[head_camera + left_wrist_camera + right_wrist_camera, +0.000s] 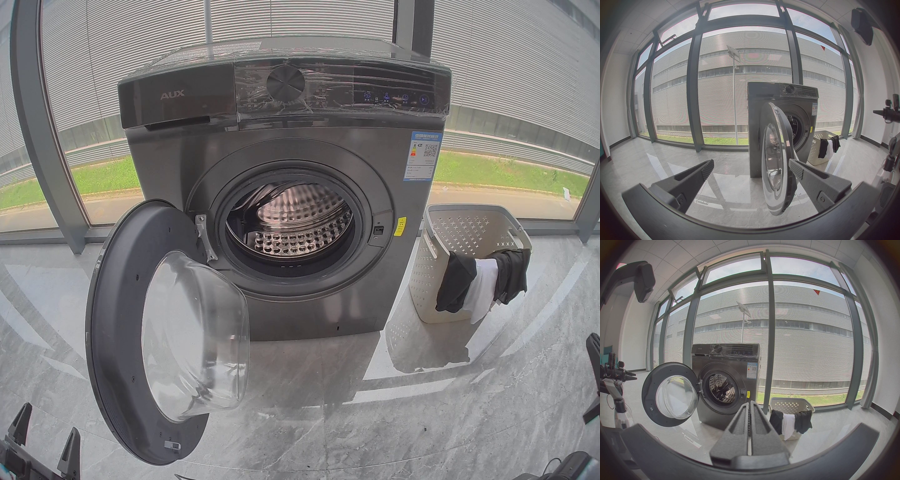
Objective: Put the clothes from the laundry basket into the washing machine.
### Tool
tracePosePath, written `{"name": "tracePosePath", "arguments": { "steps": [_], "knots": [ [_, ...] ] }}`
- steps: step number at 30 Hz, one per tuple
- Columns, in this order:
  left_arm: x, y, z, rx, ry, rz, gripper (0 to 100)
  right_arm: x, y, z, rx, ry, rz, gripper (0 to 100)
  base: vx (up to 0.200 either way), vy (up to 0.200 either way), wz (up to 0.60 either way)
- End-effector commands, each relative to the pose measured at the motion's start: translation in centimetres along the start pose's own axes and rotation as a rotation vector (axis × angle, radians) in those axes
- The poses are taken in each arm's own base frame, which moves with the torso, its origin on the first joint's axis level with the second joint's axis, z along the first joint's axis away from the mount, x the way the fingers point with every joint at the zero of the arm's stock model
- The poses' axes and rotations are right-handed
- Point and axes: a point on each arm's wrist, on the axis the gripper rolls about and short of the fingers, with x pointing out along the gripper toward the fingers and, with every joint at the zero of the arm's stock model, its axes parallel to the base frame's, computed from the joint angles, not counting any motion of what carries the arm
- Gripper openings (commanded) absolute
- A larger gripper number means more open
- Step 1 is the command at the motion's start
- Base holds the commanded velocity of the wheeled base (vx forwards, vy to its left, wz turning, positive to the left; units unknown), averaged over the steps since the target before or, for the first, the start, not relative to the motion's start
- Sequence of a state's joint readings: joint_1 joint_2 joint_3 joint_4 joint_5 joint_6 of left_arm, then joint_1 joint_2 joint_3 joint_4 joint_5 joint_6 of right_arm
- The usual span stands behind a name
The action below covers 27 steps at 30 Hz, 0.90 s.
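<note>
A grey front-loading washing machine [281, 125] stands ahead with its round door [119, 312] swung wide to the left, and its steel drum [294, 219] holds nothing I can see. To the machine's right a white laundry basket [462, 228] sits on the floor. Black clothes [455, 281] and a white garment [484, 287] hang over its front rim. My left gripper [751, 167] is open and holds nothing, low at the near left, well short of the door. My right gripper [750, 405] is shut and holds nothing, far back from the basket [790, 402].
The open door [775, 156] juts out over the floor on the left of the machine. Glossy marble floor [375, 400] stretches between me and the machine. Floor-to-ceiling windows with grey frames [44, 125] stand close behind the machine and basket.
</note>
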<state>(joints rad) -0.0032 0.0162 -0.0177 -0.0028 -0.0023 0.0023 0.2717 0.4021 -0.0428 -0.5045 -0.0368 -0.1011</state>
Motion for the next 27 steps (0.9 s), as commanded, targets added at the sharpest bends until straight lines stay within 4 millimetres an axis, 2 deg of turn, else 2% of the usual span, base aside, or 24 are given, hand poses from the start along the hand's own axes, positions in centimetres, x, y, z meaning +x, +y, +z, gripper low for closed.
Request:
{"name": "tracePosePath", "arguments": {
  "steps": [1,2,3,14,15,16,18,19,20,22,23,24,25,26,27],
  "knots": [
    [0.0,0.0,-0.5,0.002,0.000,-0.001,100,-3.0,0.2,-2.2,0.006,-0.051,-0.052,0,0.000,0.000,0.00],
    [0.0,0.0,-0.5,0.002,0.000,-0.001,100,-3.4,0.2,-2.6,0.007,-0.051,-0.055,0,0.000,0.000,0.00],
    [0.0,0.0,-0.5,0.002,0.000,-0.002,0,-3.7,0.2,-2.9,0.007,-0.046,-0.058,0,0.000,0.000,0.00],
    [0.0,0.0,-0.4,0.031,-0.010,-0.008,0,-3.7,0.2,-3.3,0.039,-0.010,-0.103,0,0.000,0.000,0.00],
    [-0.2,0.0,1.0,0.015,-0.056,-0.002,0,-3.7,0.2,-3.3,0.039,-0.007,-0.103,0,0.000,0.000,0.00],
    [-0.5,0.0,5.9,-0.027,-0.181,-0.018,0,-3.7,0.2,-3.4,0.038,-0.005,-0.103,0,0.000,0.000,0.00],
    [0.8,0.2,14.7,-0.059,-0.350,-0.098,0,-3.7,0.2,-3.4,0.040,-0.001,-0.103,0,0.000,0.000,0.00],
    [0.8,0.2,14.7,-0.059,-0.350,-0.098,0,-3.7,0.2,-3.4,0.040,-0.001,-0.103,0,0.000,0.000,0.00],
    [2.6,0.0,23.4,-0.054,-0.513,-0.212,0,-3.7,0.2,-3.5,0.042,0.013,-0.100,0,0.000,0.000,0.00],
    [5.0,-0.7,25.8,-0.026,-0.467,-0.281,0,-3.7,0.2,-3.5,0.044,0.006,-0.101,0,0.000,0.000,0.00],
    [5.5,-0.9,25.9,-0.020,-0.450,-0.300,0,-3.7,0.2,-3.5,0.046,0.006,-0.101,0,0.000,0.000,0.00],
    [6.8,-1.6,25.9,-0.009,-0.392,-0.384,0,-3.7,0.2,-3.5,0.045,0.013,-0.100,0,0.000,0.000,0.00],
    [7.0,-1.7,25.9,-0.008,-0.383,-0.394,0,-3.7,0.2,-3.6,0.045,0.014,-0.100,0,0.000,0.000,0.00],
    [8.8,-2.7,25.6,0.010,-0.312,-0.491,0,-3.7,0.2,-3.6,0.044,0.016,-0.098,0,0.000,0.000,0.00],
    [9.6,-3.3,25.6,0.038,-0.297,-0.534,0,-3.7,0.2,-3.6,0.042,0.016,-0.098,0,0.000,0.000,0.00]
  ]
}}
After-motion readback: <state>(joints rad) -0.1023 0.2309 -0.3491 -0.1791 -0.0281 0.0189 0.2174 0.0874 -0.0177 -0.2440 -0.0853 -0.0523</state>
